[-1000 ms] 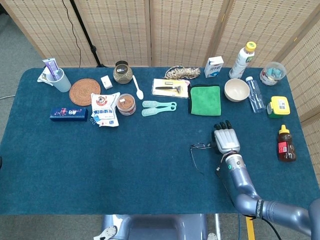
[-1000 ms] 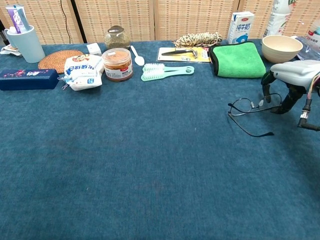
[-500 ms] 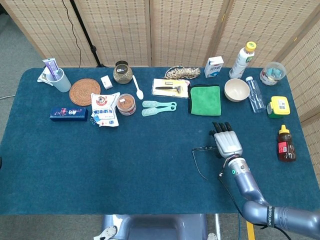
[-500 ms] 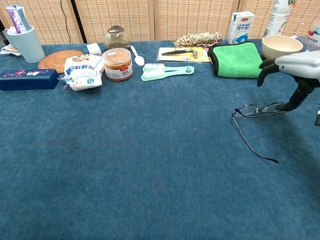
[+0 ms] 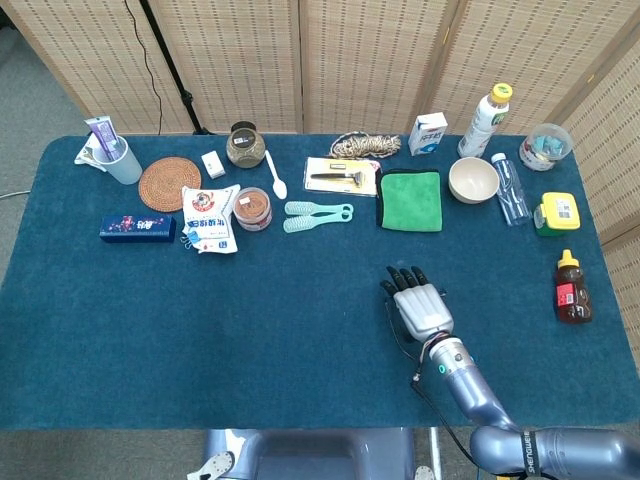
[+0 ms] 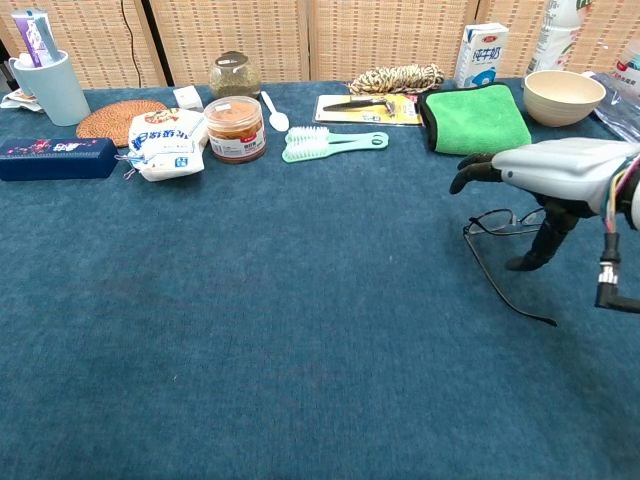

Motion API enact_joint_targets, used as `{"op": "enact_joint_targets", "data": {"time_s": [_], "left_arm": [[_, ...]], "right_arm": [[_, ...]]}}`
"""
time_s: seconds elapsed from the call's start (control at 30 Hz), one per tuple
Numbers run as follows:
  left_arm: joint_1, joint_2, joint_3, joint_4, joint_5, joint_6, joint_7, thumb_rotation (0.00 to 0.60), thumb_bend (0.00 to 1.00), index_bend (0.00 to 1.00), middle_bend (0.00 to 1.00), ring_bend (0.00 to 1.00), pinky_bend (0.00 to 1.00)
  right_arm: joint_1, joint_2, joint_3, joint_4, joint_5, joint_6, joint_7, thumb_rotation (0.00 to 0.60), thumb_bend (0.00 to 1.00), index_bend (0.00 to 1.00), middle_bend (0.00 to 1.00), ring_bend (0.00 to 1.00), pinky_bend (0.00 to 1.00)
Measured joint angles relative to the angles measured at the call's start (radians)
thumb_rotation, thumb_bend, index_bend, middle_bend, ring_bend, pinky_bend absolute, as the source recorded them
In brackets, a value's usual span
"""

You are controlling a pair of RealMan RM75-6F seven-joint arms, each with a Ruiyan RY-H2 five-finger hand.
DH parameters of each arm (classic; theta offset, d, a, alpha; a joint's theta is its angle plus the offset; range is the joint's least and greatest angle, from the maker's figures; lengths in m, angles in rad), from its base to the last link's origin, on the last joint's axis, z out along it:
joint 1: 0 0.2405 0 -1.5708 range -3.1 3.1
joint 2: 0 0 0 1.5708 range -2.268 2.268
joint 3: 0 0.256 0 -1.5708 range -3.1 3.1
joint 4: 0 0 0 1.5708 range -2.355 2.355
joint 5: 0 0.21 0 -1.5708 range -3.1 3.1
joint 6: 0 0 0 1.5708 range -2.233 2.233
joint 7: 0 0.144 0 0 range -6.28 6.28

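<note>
Blue cloth covered the worktop [image 5: 200, 330], and nearest the cameras on the robot's right the right robot hand [image 5: 420, 305] was seen held palm-down over a pair of eyeglasses [image 6: 500, 222]. In the chest view its fingers [image 6: 475, 172] were spread forward above the frame while the thumb reached down beside the lenses; nothing was gripped, so the robot hand was taken to be open and empty. The eyeglasses lay flat on the cloth, half folded, one temple stretched towards the near edge. The left robot hand was not shown in either view. The step in hand was judged to be the approach to a grasp of the eyeglasses, with contact not yet made. For the next move, a lowering of the palm and a careful closing of thumb and fingers on the thin frame near the lenses would be called for, since wire this slight could easily be pushed along the cloth rather than pinched. Farther back a green towel [image 5: 410, 200] and a cream bowl [image 5: 473, 180] were laid, with a pale green brush [image 5: 317, 216] to their left. Beyond those, a coil of rope [image 5: 364, 145] and a milk carton [image 5: 427, 133] were set near the far edge, before woven screens [image 5: 370, 60].
</note>
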Motion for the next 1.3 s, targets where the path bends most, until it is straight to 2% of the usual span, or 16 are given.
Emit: {"op": "enact_joint_targets", "data": {"time_s": [0.17, 0.4, 0.67, 1.0, 1.3], "left_arm": [[0.006, 0.001, 0.002, 0.006, 0.000, 0.003, -0.008, 0.592, 0.38, 0.20, 0.09, 0.03, 0.00], [0.013, 0.002, 0.004, 0.017, -0.003, 0.007, -0.021, 0.592, 0.38, 0.20, 0.09, 0.03, 0.00], [0.014, -0.004, 0.004, 0.025, -0.005, 0.004, -0.028, 0.592, 0.38, 0.20, 0.09, 0.03, 0.00], [0.010, -0.010, 0.001, 0.027, -0.005, -0.001, -0.025, 0.593, 0.38, 0.20, 0.09, 0.03, 0.00], [0.011, -0.009, 0.001, 0.027, -0.006, -0.002, -0.022, 0.590, 0.38, 0.20, 0.09, 0.03, 0.00]], "right_arm": [[0.023, -0.031, -0.002, 0.006, 0.006, -0.008, -0.017, 0.600, 0.20, 0.17, 0.00, 0.00, 0.00], [0.061, -0.021, -0.005, 0.005, 0.049, -0.044, -0.057, 0.600, 0.20, 0.27, 0.00, 0.00, 0.00], [0.111, 0.022, -0.005, -0.001, 0.131, -0.068, -0.092, 0.600, 0.20, 0.27, 0.00, 0.00, 0.00], [0.146, 0.043, -0.013, 0.016, 0.176, -0.083, -0.104, 0.600, 0.20, 0.28, 0.00, 0.00, 0.00], [0.194, 0.058, -0.053, 0.048, 0.248, -0.113, -0.158, 0.600, 0.20, 0.31, 0.00, 0.00, 0.00]]}}
